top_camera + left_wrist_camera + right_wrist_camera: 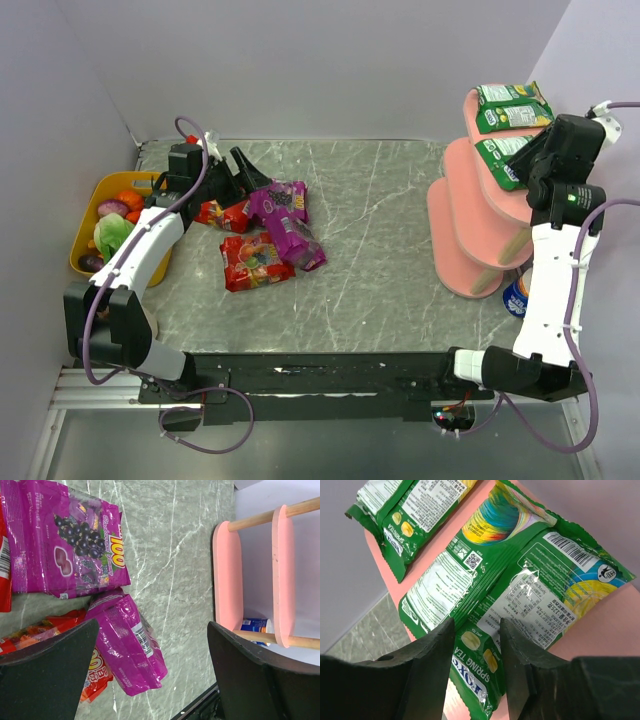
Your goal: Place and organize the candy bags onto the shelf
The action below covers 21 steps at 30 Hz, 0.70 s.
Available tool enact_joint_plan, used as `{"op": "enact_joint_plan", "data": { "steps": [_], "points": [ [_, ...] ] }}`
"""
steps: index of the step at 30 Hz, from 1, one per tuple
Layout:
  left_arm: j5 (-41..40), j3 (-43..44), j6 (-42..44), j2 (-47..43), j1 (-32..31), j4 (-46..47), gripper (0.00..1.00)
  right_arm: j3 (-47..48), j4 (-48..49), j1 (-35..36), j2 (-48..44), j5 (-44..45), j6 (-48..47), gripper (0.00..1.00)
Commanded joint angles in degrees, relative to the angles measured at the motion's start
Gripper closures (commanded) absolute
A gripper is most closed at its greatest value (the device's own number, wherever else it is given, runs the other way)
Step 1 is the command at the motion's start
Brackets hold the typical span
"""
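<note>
R fingers point(476, 630) half shut over a flat shiny green candy bag point(520, 580) on the tall pink wood-post shelf point(605, 625), top board; can't tell if gripping. L fingers point(152, 630) wide open, empty, above shiny purple bags point(65, 540) & red fruit-print bags point(255, 262) on the grey stone desk point(390, 230). Looks like green ones up, 4 left.

Place: a robot laboratory test cell.
Walls: plain pale lilac panels point(300, 60) box the bench in, beyond the left gripper point(152, 627) and to the outer side of each arm.
Bench: a grey marble-look tabletop point(380, 230) under the left gripper, with a black mounting rail point(330, 378) and bare metal framing point(70, 385) behind the arms' bases.
Wiring: purple cables point(575, 330) run exposed along both arms.
Props: a yellow bowl point(80, 255) of toy vegetables point(115, 232) to the left of the left gripper; a pink stand point(470, 245) with green candy bags point(520, 595) beneath the right gripper point(476, 630).
</note>
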Motion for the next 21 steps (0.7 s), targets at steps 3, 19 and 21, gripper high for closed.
{"op": "enact_joint_plan", "data": {
  "steps": [3, 19, 21],
  "points": [
    [0.8, 1.6, 1.0, 0.1, 0.1, 1.1, 0.04, -4.2, -0.4, -0.1, -2.3, 4.1, 6.3, 0.52],
    [0.6, 1.6, 0.6, -0.3, 0.1, 0.9, 0.04, 3.1, -1.7, 0.8, -6.2, 6.0, 6.7, 0.50],
    [0.3, 1.7, 0.6, -0.3, 0.1, 0.6, 0.04, 4.6, -1.8, 0.8, -6.9, 5.2, 6.1, 0.49]
  ]
}}
